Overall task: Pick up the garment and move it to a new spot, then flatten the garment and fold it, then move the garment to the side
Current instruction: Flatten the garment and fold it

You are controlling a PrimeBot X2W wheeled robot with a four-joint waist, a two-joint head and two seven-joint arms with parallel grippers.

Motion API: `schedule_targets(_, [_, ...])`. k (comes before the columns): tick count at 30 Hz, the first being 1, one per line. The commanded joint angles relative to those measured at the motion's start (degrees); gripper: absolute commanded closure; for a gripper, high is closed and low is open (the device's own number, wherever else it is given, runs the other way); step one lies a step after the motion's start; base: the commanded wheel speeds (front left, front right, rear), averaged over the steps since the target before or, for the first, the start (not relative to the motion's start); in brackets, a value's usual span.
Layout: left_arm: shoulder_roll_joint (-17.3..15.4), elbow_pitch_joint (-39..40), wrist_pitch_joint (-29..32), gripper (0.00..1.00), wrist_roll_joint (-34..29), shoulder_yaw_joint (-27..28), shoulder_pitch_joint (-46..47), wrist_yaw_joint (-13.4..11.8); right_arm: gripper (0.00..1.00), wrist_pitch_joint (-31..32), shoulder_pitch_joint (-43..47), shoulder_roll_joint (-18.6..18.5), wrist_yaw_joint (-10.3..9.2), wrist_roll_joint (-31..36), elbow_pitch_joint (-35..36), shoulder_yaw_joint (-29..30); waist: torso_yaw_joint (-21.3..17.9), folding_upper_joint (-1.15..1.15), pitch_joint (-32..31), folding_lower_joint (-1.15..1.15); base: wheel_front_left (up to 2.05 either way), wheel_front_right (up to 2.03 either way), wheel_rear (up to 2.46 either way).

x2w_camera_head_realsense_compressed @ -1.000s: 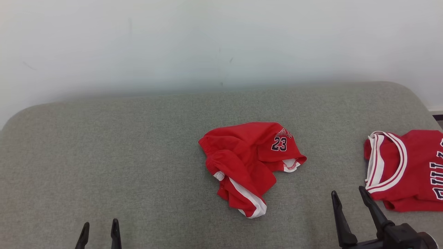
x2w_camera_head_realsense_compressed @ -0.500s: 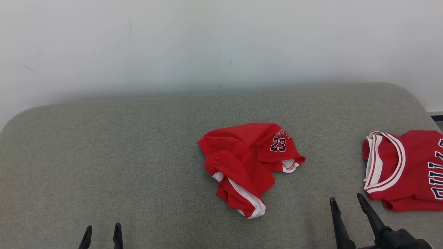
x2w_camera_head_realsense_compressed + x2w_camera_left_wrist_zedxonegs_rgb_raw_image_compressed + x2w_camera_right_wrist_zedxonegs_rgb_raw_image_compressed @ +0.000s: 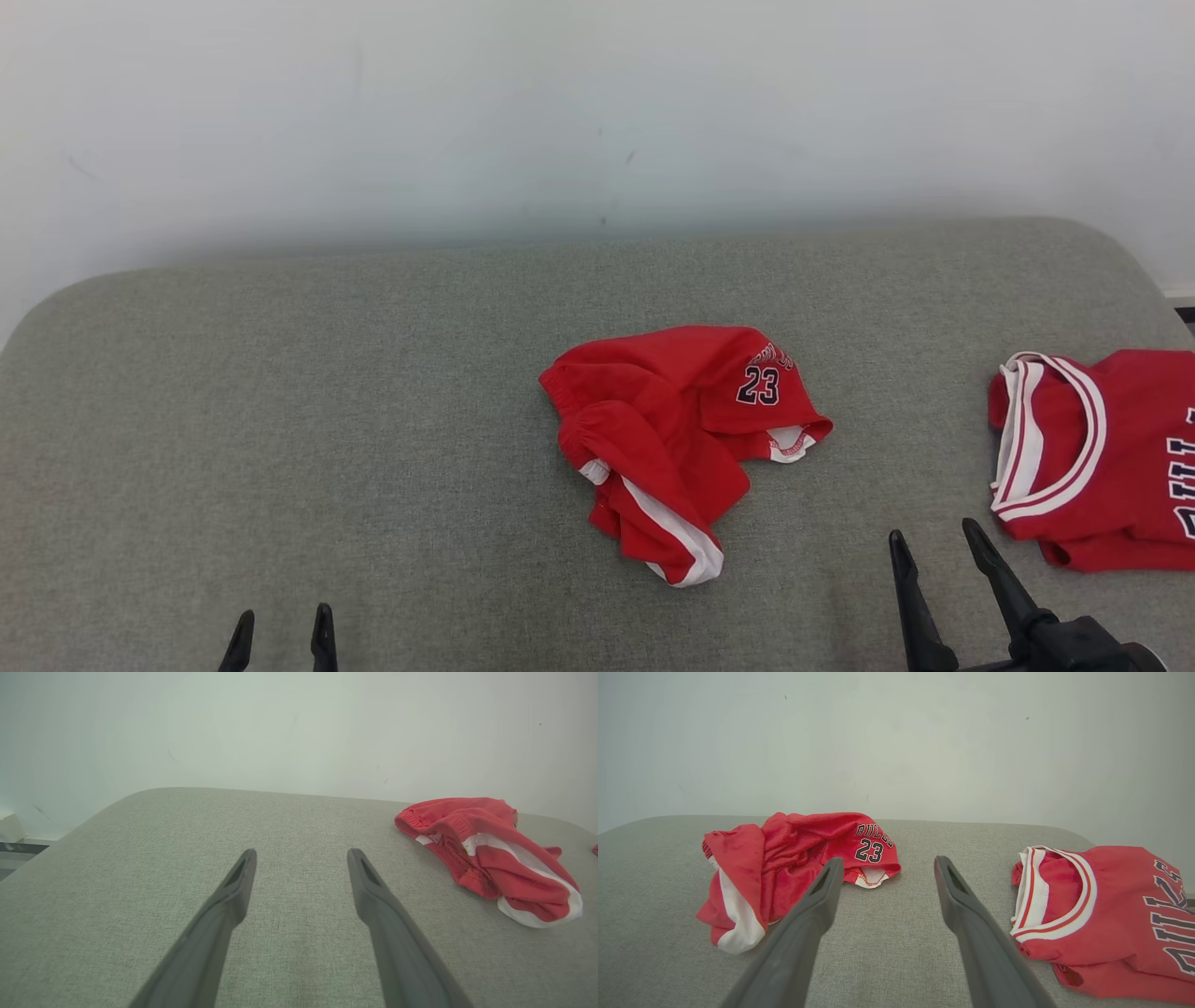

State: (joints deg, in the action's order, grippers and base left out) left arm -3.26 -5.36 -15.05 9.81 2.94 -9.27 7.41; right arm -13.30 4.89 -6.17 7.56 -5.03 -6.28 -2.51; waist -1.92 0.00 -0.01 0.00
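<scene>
Red basketball shorts [image 3: 681,439], numbered 23, lie crumpled near the middle of our grey fabric desk [image 3: 327,420]. Our right fingers [image 3: 1006,579], spread wide and empty, point between them and a red jersey [image 3: 1120,467] at the right edge. Our left fingers [image 3: 324,644], equally wide and empty, sit well apart at the left.

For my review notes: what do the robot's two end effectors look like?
The left end effector and right end effector match: each has two long, slim, matte dark-grey fingers tapering to narrow tips, with an elongated recess near each tip. The right one's fingers join a black, blocky base. Their surfaces look plain and unmarked.
</scene>
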Motion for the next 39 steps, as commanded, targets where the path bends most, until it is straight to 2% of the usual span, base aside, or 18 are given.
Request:
schedule_targets(1, [0.13,-0.19,-0.15,0.0,-0.53,0.11,0.68,0.01,0.0,-0.37,-0.13,0.16,-0.17,-0.37,0.08,-0.05,0.0,0.0,0.06,0.0,0.0,0.0,0.0])
schedule_targets(8, [-0.92,-0.9,-0.15,0.0,0.53,-3.11,3.51,0.0,0.0,-0.4,-0.91,0.41,-0.17,-0.4,-0.06,-0.68,-0.54,0.0,0.59,0.0,0.0,0.0,0.0])
schedule_targets(12, [-2.58,-5.08,-0.15,0.0,2.49,-7.58,7.28,0.0,0.0,-0.43,-1.7,0.22,-0.17,-0.52,0.24,-1.05,-2.14,0.0,1.52,0.0,0.0,0.0,0.0])
schedule_targets(22, [-5.36,-20.12,0.67,0.0,9.88,-17.94,19.58,-0.01,0.0,-0.86,-3.86,0.85,-0.17,-0.46,0.5,-2.47,-11.54,0.0,5.01,0.0,0.0,0.0,0.0])
schedule_targets(33, [-7.13,-28.69,0.43,0.0,14.39,-18.88,26.52,0.0,0.0,-1.64,-4.18,2.23,-0.17,-0.77,-0.55,-2.42,-19.53,0.0,8.52,0.0,0.0,0.0,0.0])
schedule_targets(39, [-8.51,-29.92,0.07,0.0,15.86,-19.23,28.08,0.01,0.0,-1.84,-4.97,2.75,-0.17,-0.8,-0.89,-2.55,-21.43,0.0,9.62,0.0,0.0,0.0,0.0])
